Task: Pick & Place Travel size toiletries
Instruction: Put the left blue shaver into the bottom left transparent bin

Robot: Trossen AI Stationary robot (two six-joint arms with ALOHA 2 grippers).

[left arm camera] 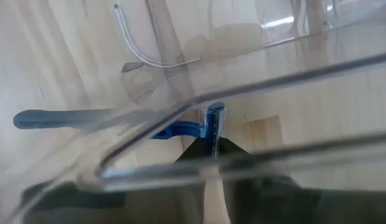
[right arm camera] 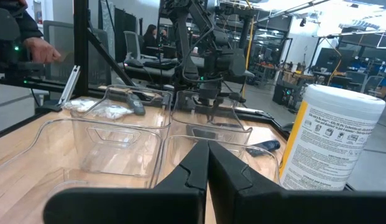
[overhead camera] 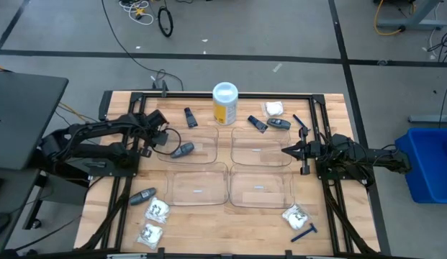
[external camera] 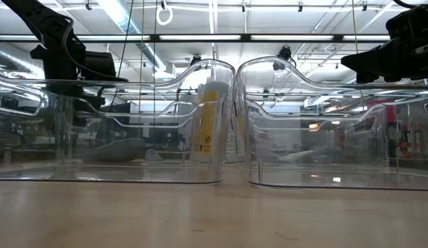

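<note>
Now your left gripper (overhead camera: 169, 139) pinches a blue razor (left arm camera: 180, 129) beside the back-left tray (overhead camera: 209, 162), probably to release it inside; the right gripper (overhead camera: 286, 151) waits at centre-right, closed and empty.

Grey concrete floor (overhead camera: 230, 32) fills the upper part of the high view, crossed by dark tape lines (overhead camera: 209, 56). Cables (overhead camera: 147, 14) trail across it at top centre. A blue bin (overhead camera: 429, 164) sits at the right edge. In the low view, long ceiling lights (external camera: 200, 37) run across the top. In the right wrist view, a person (right arm camera: 149, 32) sits at upper left.
</note>
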